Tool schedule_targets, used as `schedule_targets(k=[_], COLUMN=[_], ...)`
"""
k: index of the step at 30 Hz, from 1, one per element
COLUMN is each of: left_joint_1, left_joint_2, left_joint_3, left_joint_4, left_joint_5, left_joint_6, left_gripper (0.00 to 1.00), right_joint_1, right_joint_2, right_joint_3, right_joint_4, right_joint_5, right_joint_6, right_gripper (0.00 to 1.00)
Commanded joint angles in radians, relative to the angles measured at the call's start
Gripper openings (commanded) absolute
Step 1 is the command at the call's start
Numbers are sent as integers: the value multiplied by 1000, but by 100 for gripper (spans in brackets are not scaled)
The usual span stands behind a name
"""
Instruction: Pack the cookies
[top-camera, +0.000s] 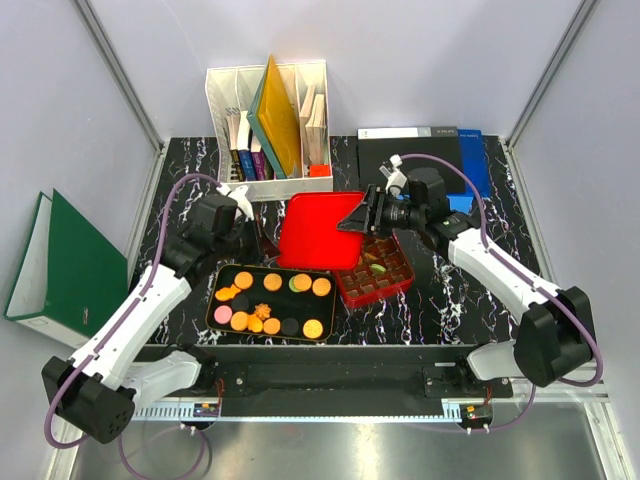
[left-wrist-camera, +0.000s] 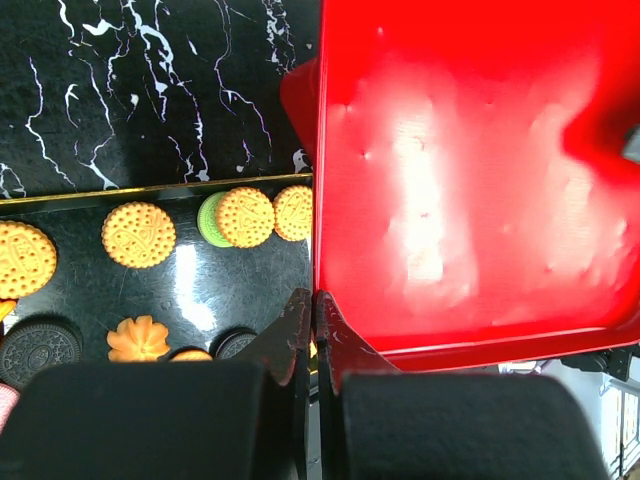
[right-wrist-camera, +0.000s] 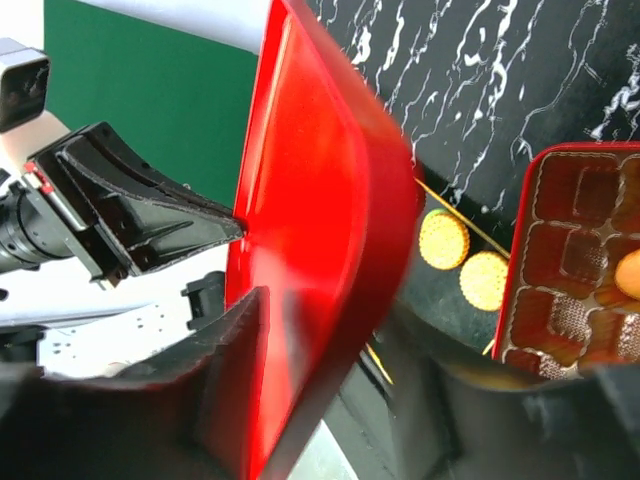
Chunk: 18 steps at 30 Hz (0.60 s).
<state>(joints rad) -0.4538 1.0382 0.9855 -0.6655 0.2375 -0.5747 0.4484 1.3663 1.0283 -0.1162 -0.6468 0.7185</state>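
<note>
Our left gripper (left-wrist-camera: 312, 305) pinches the edge of the red lid (left-wrist-camera: 470, 180), with the cookies (left-wrist-camera: 245, 217) on a tray (left-wrist-camera: 200, 290) just below it. Our right gripper (right-wrist-camera: 330, 335) sits around the lid; we cannot tell if it squeezes.

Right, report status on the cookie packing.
Left end effector shut on red lid rim. Right end effector straddling lid, grip unclear. Cookies mostly on black tray, a few in tin. Lid upright, off the tin.

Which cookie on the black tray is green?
The round green cookie at the black tray's far edge, half under an orange biscuit; no other there is green.
</note>
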Motion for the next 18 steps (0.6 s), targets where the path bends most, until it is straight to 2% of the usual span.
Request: schedule_targets(k=[1, 3, 7, 10, 11, 14, 18], left_joint_1=[-9, -11, -11, -13, -13, -10, 1], left_joint_2=[-9, -10, -7, 6, 9, 31, 60], left_joint_3=[36, 38, 44, 59, 65, 111, 150], left_joint_4=[47, 52, 52, 43, 37, 11, -8], left_joint_5=[46, 46, 33, 10, -1, -62, -93], left_joint_6=[-8, -10, -10, -2, 4, 15, 6], left_gripper=[0, 0, 3, 18, 27, 41, 48], right_joint_1=[9, 9, 9, 9, 9, 9, 9], right_joint_2=[10, 5, -18, -48, -56, -97, -148], right_joint_3=[44, 38, 19, 22, 27, 65, 133], right_joint_4=[56, 56, 53, 32, 18, -74, -215], right_joint_5=[-43, -45, -37, -28, -22, 27, 102], right_joint_6=[-14, -16, -19, -36, -45, -111, -201], right_gripper=[47, 32, 21, 11, 10, 8, 4])
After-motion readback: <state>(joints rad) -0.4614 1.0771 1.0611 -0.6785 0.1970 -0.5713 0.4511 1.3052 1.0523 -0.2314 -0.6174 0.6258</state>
